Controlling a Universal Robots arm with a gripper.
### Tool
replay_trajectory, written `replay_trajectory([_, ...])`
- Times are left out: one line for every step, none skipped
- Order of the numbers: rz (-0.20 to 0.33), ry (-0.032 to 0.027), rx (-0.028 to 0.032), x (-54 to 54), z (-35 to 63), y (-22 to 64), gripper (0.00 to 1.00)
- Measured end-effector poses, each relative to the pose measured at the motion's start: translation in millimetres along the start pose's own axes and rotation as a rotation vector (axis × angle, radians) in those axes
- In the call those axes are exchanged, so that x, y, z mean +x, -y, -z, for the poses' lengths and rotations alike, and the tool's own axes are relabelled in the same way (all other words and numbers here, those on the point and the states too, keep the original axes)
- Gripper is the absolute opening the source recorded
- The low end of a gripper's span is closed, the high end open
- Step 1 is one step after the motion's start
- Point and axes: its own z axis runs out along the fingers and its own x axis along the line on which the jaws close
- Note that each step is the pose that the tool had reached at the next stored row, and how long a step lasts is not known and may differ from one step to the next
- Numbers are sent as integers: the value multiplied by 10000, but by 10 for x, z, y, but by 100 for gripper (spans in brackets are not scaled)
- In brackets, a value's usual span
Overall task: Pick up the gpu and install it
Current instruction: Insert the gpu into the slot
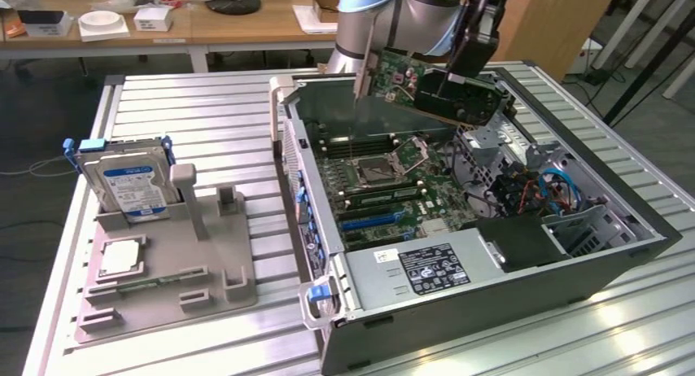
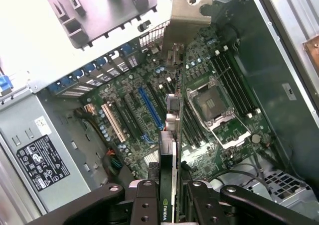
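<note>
One gpu [image 1: 411, 79] over slatted table [image 1: 185, 120], desks [image 1: 233, 30] behind

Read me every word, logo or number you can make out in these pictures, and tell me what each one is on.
"NVIDIA": on the edge of the gpu, next to the gripper clamping it.
Power supply label: white print on black, too small to read.
Hard drive label: blue and white, too blurred to read.
Motherboard markings: too small to read.
</note>
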Motion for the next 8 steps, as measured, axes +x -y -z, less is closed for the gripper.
replay_trajectory([74, -3, -1, 0, 0, 0, 26])
replay_trajectory([145, -5, -3, 0, 0, 0, 26])
replay_trajectory([216, -9, -5, 0, 0, 0, 26])
replay_trajectory([292, -12, -7, 0, 0, 0, 26])
replay_trajectory([364, -14, -8, 0, 0, 0, 26])
replay_trajectory([435, -18, -10, 0, 0, 0, 26])
replay_trajectory([507, -20, -12, 0, 0, 0, 26])
replay_trajectory([577, -24, -13, 0, 0, 0, 26])
